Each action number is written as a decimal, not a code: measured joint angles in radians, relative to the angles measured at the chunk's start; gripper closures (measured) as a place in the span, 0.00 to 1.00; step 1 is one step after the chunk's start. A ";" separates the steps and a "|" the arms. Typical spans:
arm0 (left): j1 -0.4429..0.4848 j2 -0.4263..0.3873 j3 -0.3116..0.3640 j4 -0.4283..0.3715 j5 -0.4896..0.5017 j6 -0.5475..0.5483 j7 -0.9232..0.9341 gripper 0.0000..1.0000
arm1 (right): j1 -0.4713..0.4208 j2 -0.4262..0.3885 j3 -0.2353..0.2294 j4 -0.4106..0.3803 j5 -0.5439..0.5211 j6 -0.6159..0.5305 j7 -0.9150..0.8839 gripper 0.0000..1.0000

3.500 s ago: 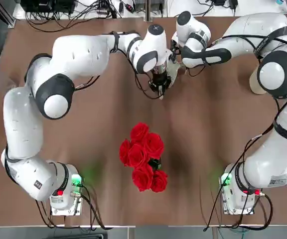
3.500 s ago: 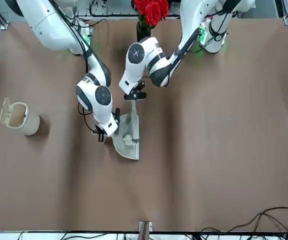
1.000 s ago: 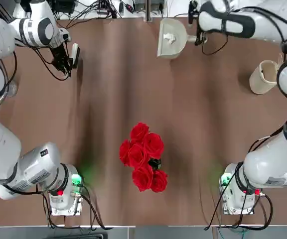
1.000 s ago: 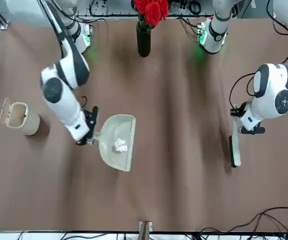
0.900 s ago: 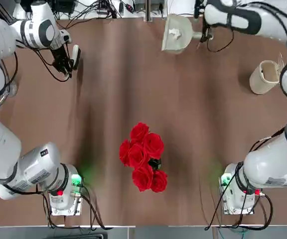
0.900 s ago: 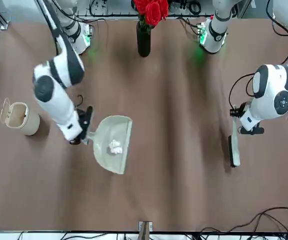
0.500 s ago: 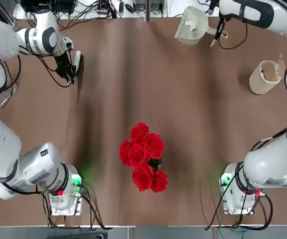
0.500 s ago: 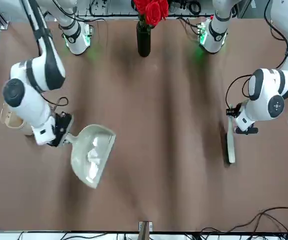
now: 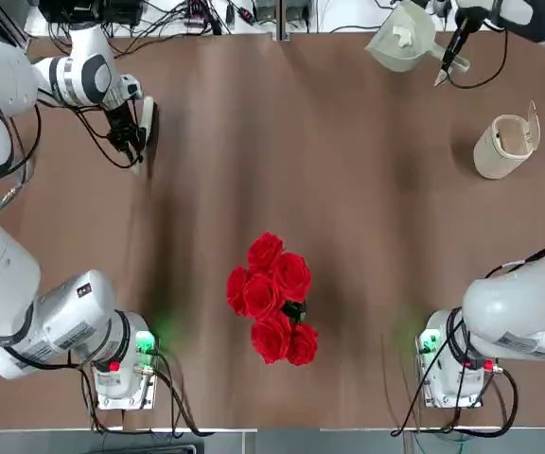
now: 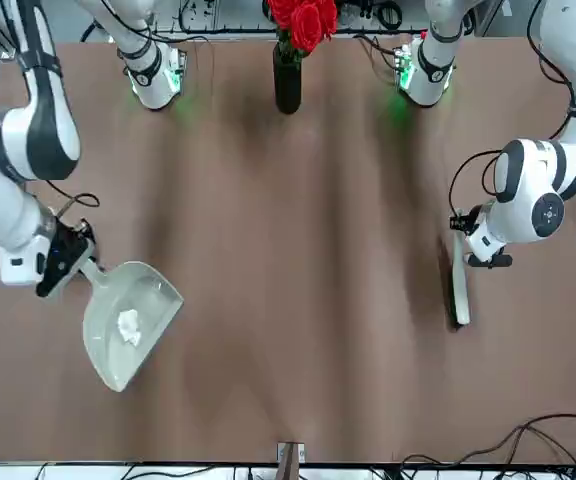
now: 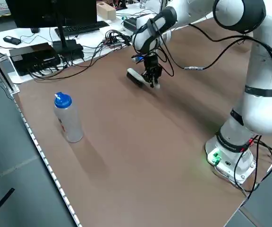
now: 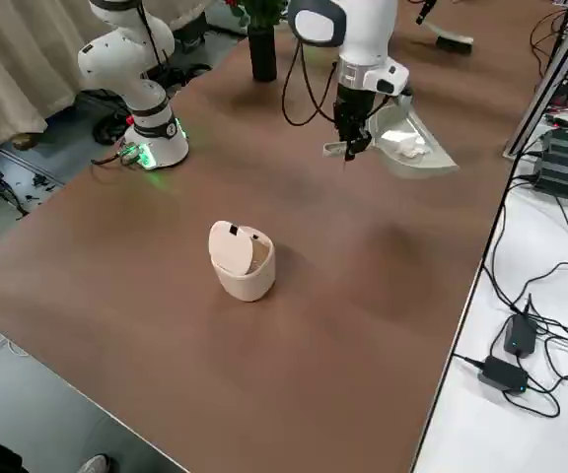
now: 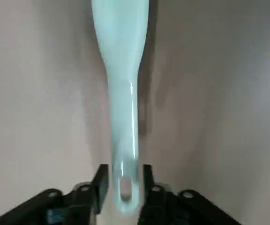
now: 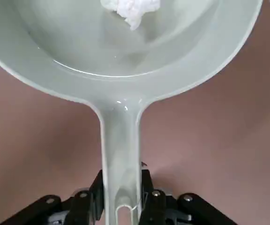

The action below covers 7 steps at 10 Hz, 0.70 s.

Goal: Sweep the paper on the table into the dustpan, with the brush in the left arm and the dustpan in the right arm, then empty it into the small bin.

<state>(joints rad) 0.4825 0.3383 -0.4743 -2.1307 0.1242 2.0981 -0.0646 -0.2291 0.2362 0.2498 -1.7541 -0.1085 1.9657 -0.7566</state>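
Loaded dustpan [image 9: 402, 40], far tabletop [image 9: 348, 284] edge; small bin [image 9: 504, 147] toward our right edge.
Right claw [image 14: 121, 206] clamps its handle, paper [image 14: 132, 8] aboard; left claw [image 13: 123, 187] loosely straddles the brush [image 13: 121, 70].

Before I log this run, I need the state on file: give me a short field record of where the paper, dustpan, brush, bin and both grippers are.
paper: crumpled white ball lying in the pan
dustpan: held by its handle, off the table
right gripper: shut on the dustpan handle
small bin: upright on the table, flap lid raised, apart from the dustpan
brush: lying on the table at the robot's left
left gripper: around the brush handle end, fingers close beside it
sweeping: done
emptying: not yet done
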 joint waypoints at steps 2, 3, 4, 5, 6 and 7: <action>0.000 0.008 0.000 0.001 0.000 0.003 0.001 0.52 | -0.016 0.000 0.000 0.003 0.000 -0.003 0.031 0.67; 0.000 0.008 -0.001 0.005 0.000 0.003 0.001 0.52 | -0.021 0.000 0.000 0.003 0.000 -0.003 0.040 0.67; 0.000 0.007 -0.002 0.014 0.000 0.002 0.001 0.44 | -0.025 0.000 0.000 0.003 0.000 -0.005 0.074 0.67; 0.000 0.004 -0.004 0.029 0.000 -0.008 0.001 0.32 | -0.027 0.000 -0.001 0.004 0.001 -0.014 0.161 0.67; -0.001 -0.006 -0.006 0.058 0.001 -0.044 0.001 0.16 | -0.030 0.000 -0.001 0.008 0.001 -0.034 0.244 0.67; -0.001 -0.026 -0.009 0.104 0.001 -0.111 0.001 0.01 | -0.035 -0.001 -0.001 0.016 0.001 -0.051 0.294 0.67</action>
<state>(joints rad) 0.4814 0.3123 -0.4836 -2.0266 0.1247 1.9873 -0.0635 -0.2639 0.2354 0.2491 -1.7383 -0.1078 1.9149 -0.4631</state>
